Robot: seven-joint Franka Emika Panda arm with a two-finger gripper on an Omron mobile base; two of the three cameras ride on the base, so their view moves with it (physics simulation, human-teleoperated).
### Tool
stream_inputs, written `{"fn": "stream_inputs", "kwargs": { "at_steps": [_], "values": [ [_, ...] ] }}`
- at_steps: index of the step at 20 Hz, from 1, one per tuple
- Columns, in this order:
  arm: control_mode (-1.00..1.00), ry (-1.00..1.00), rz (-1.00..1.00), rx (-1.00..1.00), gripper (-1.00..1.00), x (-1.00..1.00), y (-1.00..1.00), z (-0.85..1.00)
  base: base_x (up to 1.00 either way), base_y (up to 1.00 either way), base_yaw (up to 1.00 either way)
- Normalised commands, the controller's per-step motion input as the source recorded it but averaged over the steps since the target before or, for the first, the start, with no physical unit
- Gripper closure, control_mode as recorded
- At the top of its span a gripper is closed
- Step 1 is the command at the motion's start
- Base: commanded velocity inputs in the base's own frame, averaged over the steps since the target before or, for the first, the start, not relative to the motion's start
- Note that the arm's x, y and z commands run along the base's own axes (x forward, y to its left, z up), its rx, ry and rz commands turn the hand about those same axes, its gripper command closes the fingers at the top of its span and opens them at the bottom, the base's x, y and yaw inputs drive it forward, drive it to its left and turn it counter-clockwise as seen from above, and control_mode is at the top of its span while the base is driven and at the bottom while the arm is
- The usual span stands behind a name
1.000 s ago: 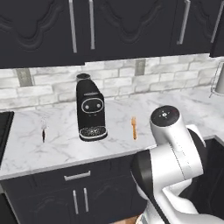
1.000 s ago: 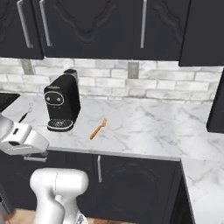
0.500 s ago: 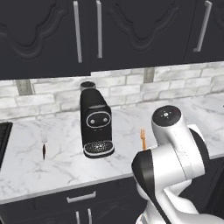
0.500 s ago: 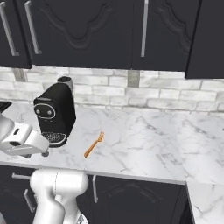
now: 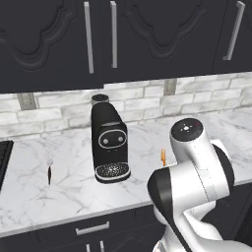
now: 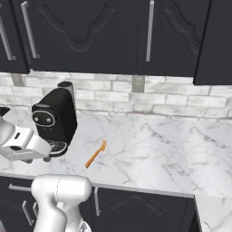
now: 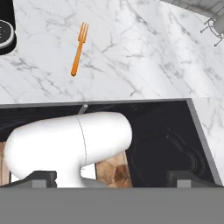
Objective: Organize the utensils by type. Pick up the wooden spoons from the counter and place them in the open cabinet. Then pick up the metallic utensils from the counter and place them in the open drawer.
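Orange fork: (image 7: 78,49) lies flat on the counter (image 7: 144,57), at 11 o'clock in the hand view, well apart from the gripper.
Silver fork: (image 5: 49,165) at 9 o'clock of the coffee machine (image 5: 109,142).
Gripper: fingertips barely visible; spread open.

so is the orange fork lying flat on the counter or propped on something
Lying flat: the orange fork rests full length on the bare marble counter, apart from the coffee machine.

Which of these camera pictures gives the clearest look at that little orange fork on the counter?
The hand view: the orange fork lies in full from above on the counter, prongs plain. The right base view also shows the whole fork, smaller and at a slant, beside the coffee machine. In the left base view the arm covers most of it.
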Motion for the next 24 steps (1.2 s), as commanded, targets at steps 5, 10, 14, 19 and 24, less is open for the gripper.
{"fn": "stream_inputs", "kwargs": {
  "at_steps": [5,10,14,19,24],
  "values": [
    [1.0,0.0,0.0,0.0,-1.0,0.0,0.0,0.0,0.0,0.0,0.0],
    [1.0,0.0,0.0,0.0,-1.0,0.0,0.0,0.0,0.04,0.0,0.0],
    [1.0,0.0,0.0,0.0,-1.0,0.0,0.0,0.0,0.16,-0.18,0.07],
    [-1.0,0.19,0.15,0.31,-1.0,0.29,-0.48,-0.02,0.0,0.0,0.0],
    [-1.0,0.15,0.17,0.2,-1.0,0.35,-0.55,-0.11,0.0,0.0,0.0]
  ]
}}
